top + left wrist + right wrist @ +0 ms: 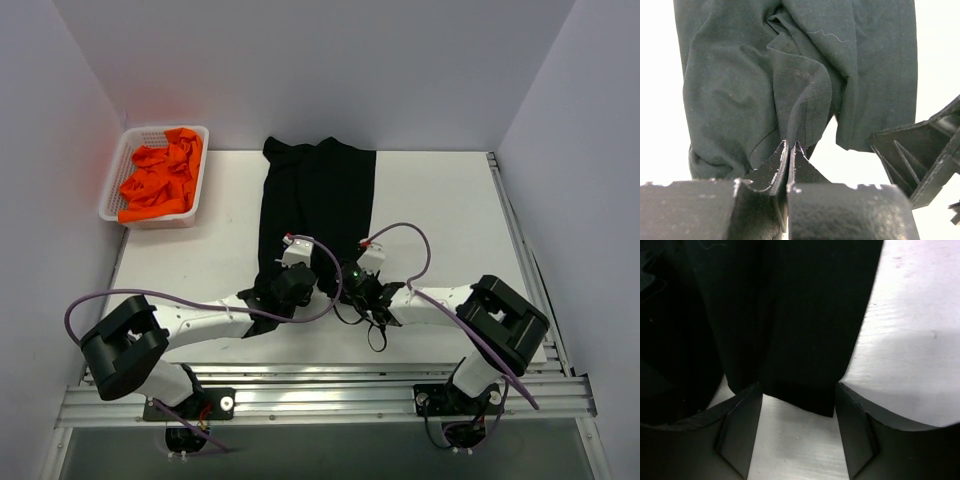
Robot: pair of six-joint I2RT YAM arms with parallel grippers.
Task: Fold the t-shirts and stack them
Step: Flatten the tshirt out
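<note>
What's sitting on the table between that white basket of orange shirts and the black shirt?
Nothing. The top view shows only bare white table between the basket and the black shirt.

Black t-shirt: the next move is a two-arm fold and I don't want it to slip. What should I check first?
1. Left gripper grip: ok, shut, with a fold of the black t-shirt running into its tips.
2. Right gripper grip: not ok, jaws open, hem between them but not pinched.
3. Shirt lying flat: not ok, wrinkled and bunched near the left gripper.
4. Grippers apart from each other: ok, close, but a gap shows in the left wrist view.
5. Orange t-shirts out of the way: ok, in the white basket at far left.
</note>
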